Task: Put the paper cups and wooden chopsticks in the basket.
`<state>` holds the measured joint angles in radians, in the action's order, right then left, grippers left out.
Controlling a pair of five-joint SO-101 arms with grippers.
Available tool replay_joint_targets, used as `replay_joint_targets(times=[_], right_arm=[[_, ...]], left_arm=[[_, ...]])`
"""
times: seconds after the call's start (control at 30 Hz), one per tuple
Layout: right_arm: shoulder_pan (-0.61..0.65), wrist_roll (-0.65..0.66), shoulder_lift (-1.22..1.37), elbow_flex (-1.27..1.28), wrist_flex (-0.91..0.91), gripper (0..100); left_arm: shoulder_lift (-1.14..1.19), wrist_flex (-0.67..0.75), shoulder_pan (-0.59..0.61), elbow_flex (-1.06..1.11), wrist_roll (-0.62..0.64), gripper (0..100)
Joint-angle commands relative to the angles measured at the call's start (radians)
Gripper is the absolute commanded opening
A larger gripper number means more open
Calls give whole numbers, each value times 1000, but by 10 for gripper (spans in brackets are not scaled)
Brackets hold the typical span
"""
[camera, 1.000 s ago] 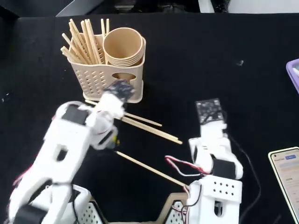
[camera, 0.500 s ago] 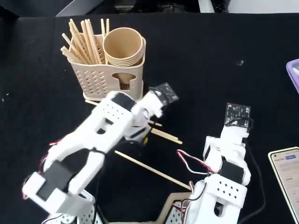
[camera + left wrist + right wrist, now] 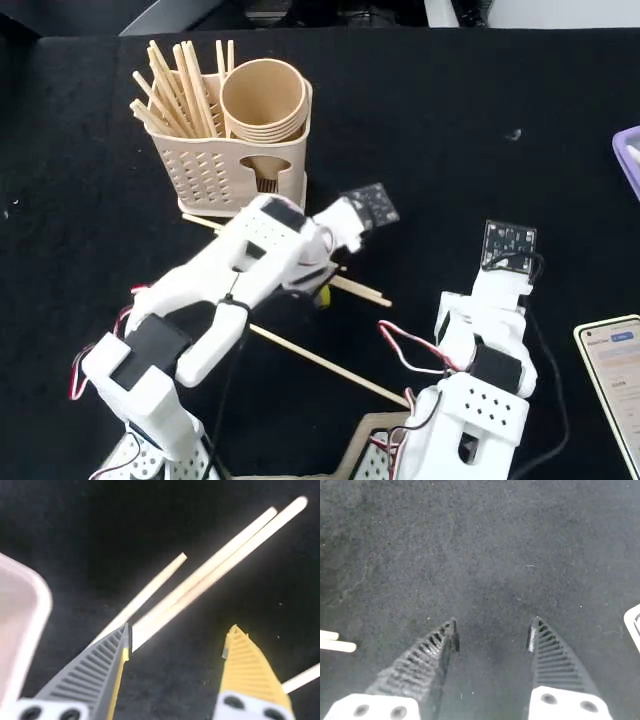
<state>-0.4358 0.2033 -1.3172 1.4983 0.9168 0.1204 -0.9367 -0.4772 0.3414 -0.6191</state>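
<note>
A beige basket (image 3: 225, 168) stands at the back left, holding a bundle of wooden chopsticks (image 3: 180, 92) and a stack of paper cups (image 3: 263, 97). Loose chopsticks lie on the black cloth: a pair (image 3: 362, 291) by the left arm, and a long one (image 3: 330, 368) nearer the arm bases. My left gripper (image 3: 177, 630) is open just above the pair of chopsticks (image 3: 215, 567), with a third stick (image 3: 150, 587) beside them and nothing between its fingers. My right gripper (image 3: 492, 630) is open over bare cloth, and its arm (image 3: 490, 330) stands to the right of the loose sticks.
A phone (image 3: 612, 372) lies at the right edge, and a purple object (image 3: 628, 152) sits farther back on that side. The basket's corner (image 3: 20, 625) shows close beside the left gripper. Black cloth stretches bare across the back right.
The left arm swung right from the basket's front to over the loose chopsticks. The right arm shifted slightly right early on, then stayed still.
</note>
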Motion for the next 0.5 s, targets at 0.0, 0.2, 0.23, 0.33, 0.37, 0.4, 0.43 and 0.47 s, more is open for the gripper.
replay_joint_targets(times=[0.0, 0.2, 0.23, 0.33, 0.37, 0.4, 0.43, 0.47], right_arm=[[-8, 0, -21, -16, -18, 229], [-8, 0, -21, -18, -18, 229], [-8, 0, -21, -18, -18, 229], [-8, 0, -21, -18, -17, 229], [-8, 0, -21, -18, -17, 229], [-8, 0, -21, -18, -17, 229], [-8, 0, -21, -18, -17, 229], [-8, 0, -21, -18, -17, 229]], left_arm=[[-6, -100, 2, -170, -77, 305], [18, -91, 28, -209, -178, 307], [44, -68, 33, -211, -178, 307], [140, 12, 33, -220, -178, 305], [169, 40, 30, -223, -178, 307], [198, 58, 28, -234, -178, 307], [226, 68, 27, -251, -178, 307], [249, 68, 27, -272, -178, 307]])
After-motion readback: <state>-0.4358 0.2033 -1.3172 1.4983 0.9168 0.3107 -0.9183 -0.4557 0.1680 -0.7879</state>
